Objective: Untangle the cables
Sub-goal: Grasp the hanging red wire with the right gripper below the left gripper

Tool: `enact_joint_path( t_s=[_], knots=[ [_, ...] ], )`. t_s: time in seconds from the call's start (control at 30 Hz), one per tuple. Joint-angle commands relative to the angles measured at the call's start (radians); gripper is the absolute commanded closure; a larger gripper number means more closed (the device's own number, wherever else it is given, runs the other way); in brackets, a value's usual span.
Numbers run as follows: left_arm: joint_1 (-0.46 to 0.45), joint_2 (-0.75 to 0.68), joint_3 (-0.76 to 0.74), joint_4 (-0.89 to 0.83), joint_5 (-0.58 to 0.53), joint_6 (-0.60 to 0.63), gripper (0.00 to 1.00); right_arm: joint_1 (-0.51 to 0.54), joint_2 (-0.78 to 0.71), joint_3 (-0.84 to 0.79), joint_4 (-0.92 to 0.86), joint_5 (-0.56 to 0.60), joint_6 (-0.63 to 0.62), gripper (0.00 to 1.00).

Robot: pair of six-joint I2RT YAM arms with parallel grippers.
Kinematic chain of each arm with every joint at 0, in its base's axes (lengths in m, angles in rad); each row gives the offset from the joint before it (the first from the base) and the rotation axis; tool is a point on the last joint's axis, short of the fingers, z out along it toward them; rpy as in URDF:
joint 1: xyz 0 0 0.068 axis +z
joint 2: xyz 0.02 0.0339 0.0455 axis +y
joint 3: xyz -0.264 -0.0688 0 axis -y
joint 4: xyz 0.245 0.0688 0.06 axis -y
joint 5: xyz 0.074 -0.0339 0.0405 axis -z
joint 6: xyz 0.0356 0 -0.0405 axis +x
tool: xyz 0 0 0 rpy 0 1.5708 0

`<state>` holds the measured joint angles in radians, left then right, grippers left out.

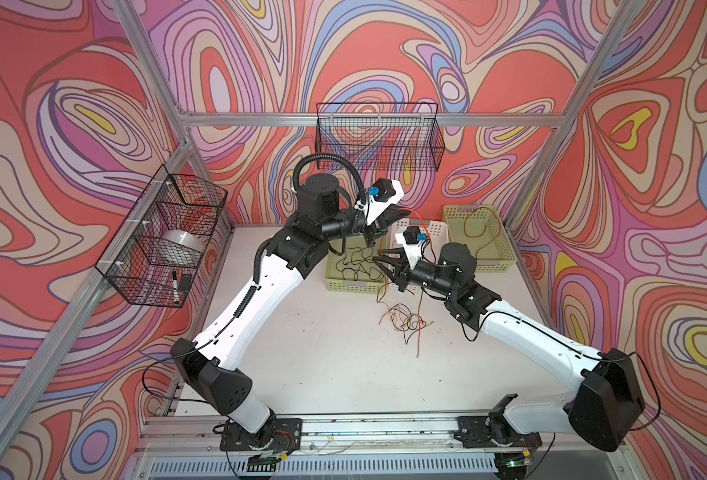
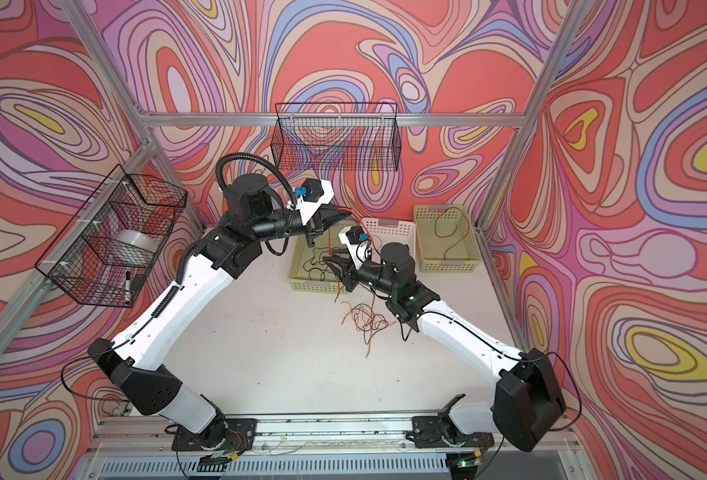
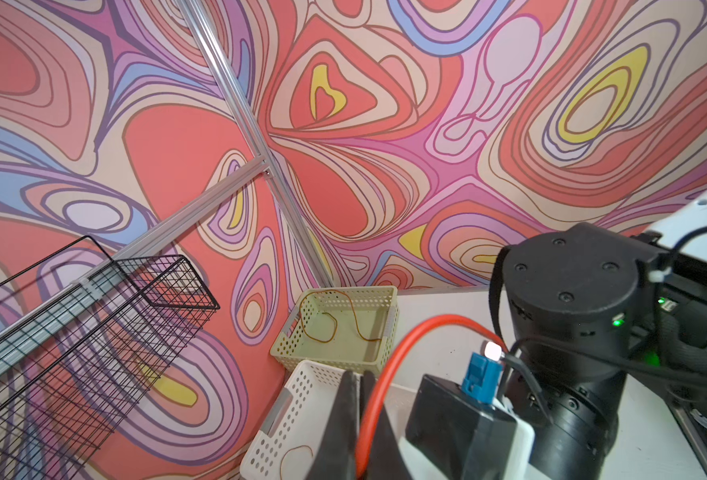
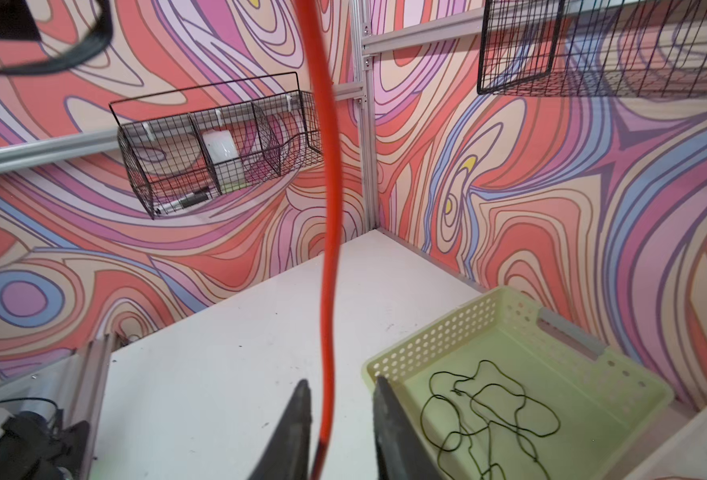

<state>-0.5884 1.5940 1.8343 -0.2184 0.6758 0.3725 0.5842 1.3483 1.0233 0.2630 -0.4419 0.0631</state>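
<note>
Pinching the orange cable (image 4: 329,208) shut and holding it high, the left jaws could tighten knots in the tangle (image 1: 406,320) on the table (image 1: 322,353) if they pull harder. The right jaws stand part open around that cable, so it may slip free.

My right pincer (image 4: 341,380) is matt black plastic. The orange cable (image 4: 326,249) wears a smooth, faintly glossy sheath; the dark cable (image 4: 489,415) looks dull. The green basket (image 4: 460,332) is perforated, satiny plastic. The wire basket (image 4: 219,137) is thin black metal. My counter (image 4: 219,374) is white, matt and scuff-speckled.
</note>
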Motion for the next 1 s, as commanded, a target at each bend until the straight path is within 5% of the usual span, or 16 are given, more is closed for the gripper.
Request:
enact_joint_path(
  t_s=[0.0,0.07,0.13,0.57,0.8,0.97],
  knots=[
    [-0.002,-0.004,0.042,-0.038,-0.086,-0.013,1.00,0.010,-0.038,0.014,-0.037,0.004,0.021,0.67],
    [-0.004,0.001,0.056,-0.071,-0.118,-0.030,1.00,0.020,-0.068,0.007,-0.050,-0.008,0.014,0.39],
    [-0.002,0.002,0.063,-0.089,-0.136,-0.032,1.00,0.033,-0.101,0.008,-0.082,-0.017,-0.002,0.31],
    [-0.003,0.030,0.150,-0.198,-0.207,-0.010,1.00,0.061,-0.179,0.130,-0.296,-0.093,-0.070,0.27],
    [-0.002,0.014,0.123,-0.217,-0.169,0.032,1.00,0.063,-0.377,-0.007,-0.136,0.207,-0.184,0.17],
    [-0.003,0.015,0.123,-0.239,-0.158,0.058,1.00,0.062,-0.401,0.031,-0.284,0.281,-0.271,0.16]
  ],
)
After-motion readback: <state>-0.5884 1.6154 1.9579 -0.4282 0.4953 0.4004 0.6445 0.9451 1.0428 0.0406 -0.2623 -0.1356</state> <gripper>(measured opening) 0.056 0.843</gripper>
